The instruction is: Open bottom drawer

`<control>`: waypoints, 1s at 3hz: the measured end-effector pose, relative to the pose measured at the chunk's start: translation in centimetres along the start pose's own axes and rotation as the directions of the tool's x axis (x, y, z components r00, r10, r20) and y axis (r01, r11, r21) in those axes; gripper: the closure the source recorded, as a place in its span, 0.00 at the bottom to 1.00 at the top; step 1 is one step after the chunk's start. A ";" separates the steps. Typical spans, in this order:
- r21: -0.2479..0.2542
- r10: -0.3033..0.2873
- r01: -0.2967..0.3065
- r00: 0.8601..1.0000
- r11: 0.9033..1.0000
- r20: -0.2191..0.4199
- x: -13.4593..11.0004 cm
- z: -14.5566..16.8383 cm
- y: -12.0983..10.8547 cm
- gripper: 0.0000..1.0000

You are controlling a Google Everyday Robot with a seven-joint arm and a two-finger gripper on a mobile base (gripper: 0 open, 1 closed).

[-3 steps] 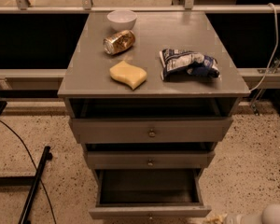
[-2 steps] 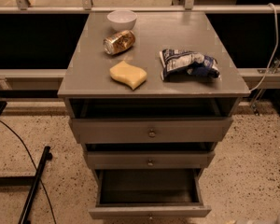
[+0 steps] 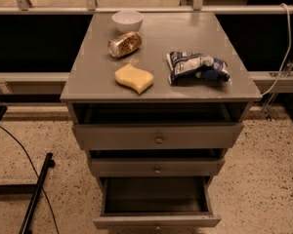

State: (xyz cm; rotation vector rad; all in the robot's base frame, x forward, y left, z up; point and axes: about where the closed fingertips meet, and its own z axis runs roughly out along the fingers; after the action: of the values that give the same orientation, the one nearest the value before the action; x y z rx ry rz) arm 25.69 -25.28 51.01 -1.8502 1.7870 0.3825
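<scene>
The grey cabinet [image 3: 88, 94] stands in the middle of the camera view with three drawers. The bottom drawer [image 3: 156, 221] is pulled well out toward me; its dark inside shows and looks empty, and its slim front panel lies at the lower edge of the view. The middle drawer [image 3: 156, 167] and the top drawer [image 3: 157, 136] each stick out a little, each with a small round knob. My gripper is out of view.
On the cabinet top lie a white bowl [image 3: 127, 19], a can on its side [image 3: 124, 43], a yellow sponge [image 3: 134, 78] and a blue-white snack bag [image 3: 197, 67]. A black stand leg [image 3: 36, 194] and cable lie on the speckled floor at left. White cable at right [image 3: 286, 43].
The pale gripper that showed at the lower right edge one second ago has left the view. The drawers and the objects on top have not moved.
</scene>
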 end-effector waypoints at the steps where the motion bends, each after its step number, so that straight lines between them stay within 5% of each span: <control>1: -0.002 0.000 0.000 1.000 1.000 0.002 -0.1 0.1 0.0 0.84; 2: -0.004 -0.001 0.001 1.000 1.000 0.003 -0.1 0.2 0.1 0.61; 3: -0.001 -0.008 0.008 1.000 1.000 -0.019 0.7 0.9 -2.1 0.51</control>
State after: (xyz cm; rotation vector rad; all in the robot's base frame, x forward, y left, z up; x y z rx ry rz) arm 27.95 -25.38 50.27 -1.8670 1.7916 0.3637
